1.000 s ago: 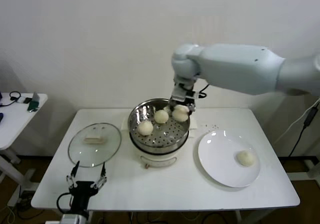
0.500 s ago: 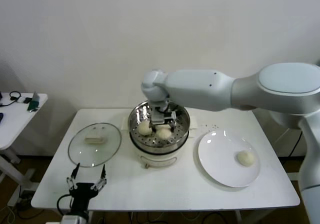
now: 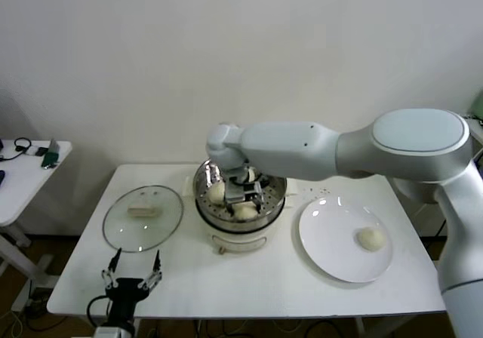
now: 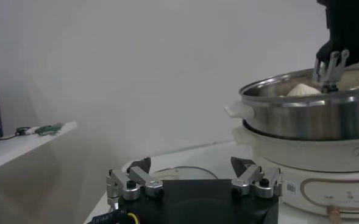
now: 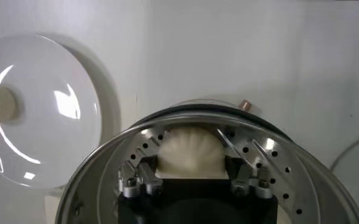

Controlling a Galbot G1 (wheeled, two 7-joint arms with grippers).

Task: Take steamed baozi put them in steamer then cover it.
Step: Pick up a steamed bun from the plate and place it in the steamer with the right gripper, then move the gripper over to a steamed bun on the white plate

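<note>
The steamer [image 3: 205, 202] stands mid-table on its white base. Inside it, my right gripper [image 3: 243, 198] reaches down to the perforated tray, open, with one baozi [image 5: 190, 149] resting on the tray between its spread fingers. A second baozi [image 3: 217, 192] lies at the tray's left and a third [image 3: 250, 174] peeks out behind the wrist. Another baozi [image 3: 370, 238] remains on the white plate [image 3: 332, 247]. The cover [image 3: 143, 217] lies flat on the table left of the steamer. My left gripper [image 3: 132, 268] is parked open near the front edge, holding nothing.
The right arm stretches from the right across the back of the table, above the plate's far side. A small side table [image 3: 23, 168] with cables stands far left. In the left wrist view the steamer [image 4: 307, 112] rises ahead at right.
My right gripper moved left and down into the steamer with the baozi, set it on the tray and spread its fingers. The left arm has not moved.
</note>
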